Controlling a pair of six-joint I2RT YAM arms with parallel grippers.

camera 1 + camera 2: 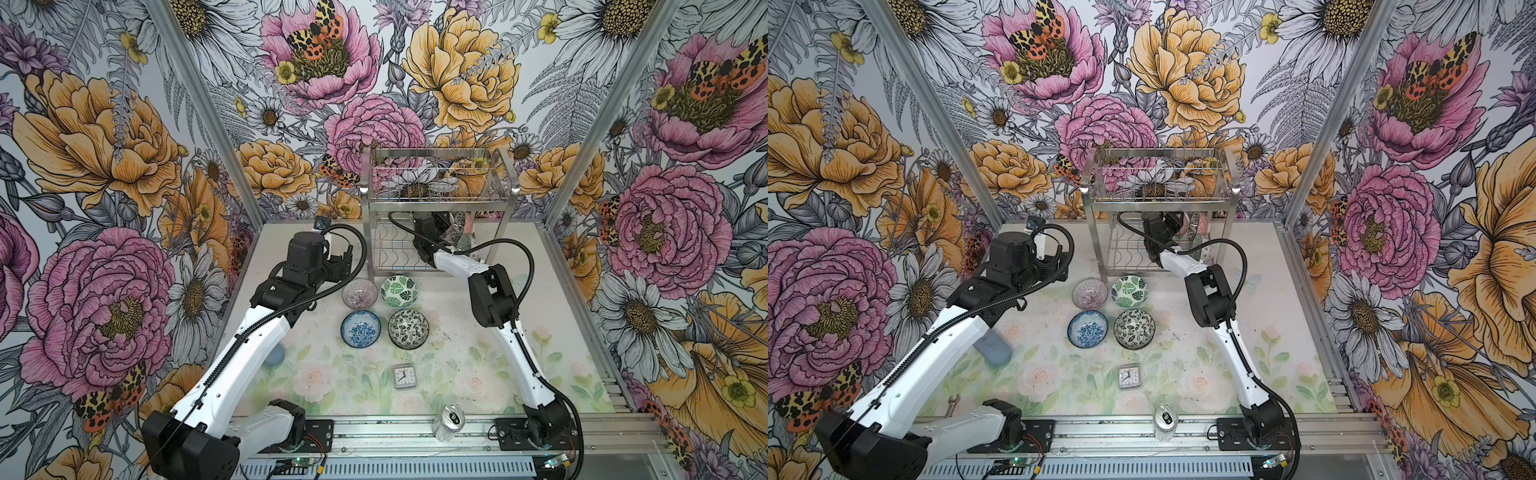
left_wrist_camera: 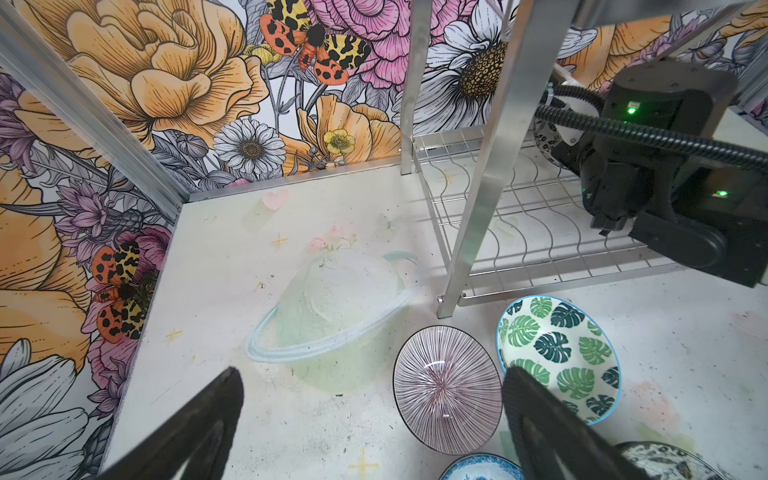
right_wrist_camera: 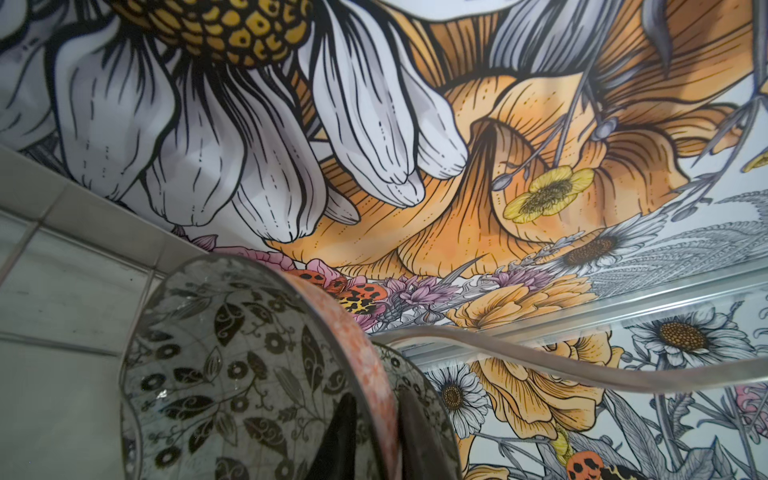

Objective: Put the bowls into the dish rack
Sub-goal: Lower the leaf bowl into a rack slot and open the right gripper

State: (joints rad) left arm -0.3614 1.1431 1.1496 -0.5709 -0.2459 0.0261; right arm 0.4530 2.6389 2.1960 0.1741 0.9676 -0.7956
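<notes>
Four bowls sit in a square in front of the dish rack (image 1: 367, 232): pink-striped (image 1: 360, 293), green leaf (image 1: 399, 291), blue floral (image 1: 360, 328) and black-and-white floral (image 1: 408, 328). My left gripper (image 2: 373, 374) hangs open just left of the pink-striped bowl (image 2: 446, 388), holding nothing. My right gripper (image 3: 376, 399) reaches under the rack's upper basket. Its fingers sit on either side of the pink-rimmed wall of a black-and-white floral bowl (image 3: 232, 365), which stands on edge. More bowls (image 1: 465, 224) stand on edge on the wavy lower tier to its right.
A small square clock (image 1: 404, 376) lies on the mat in front of the bowls. A silver can (image 1: 449, 422) stands at the front rail. A blue-grey object (image 1: 994, 347) is half hidden under my left arm, and a wrench (image 1: 953, 405) lies at the front left.
</notes>
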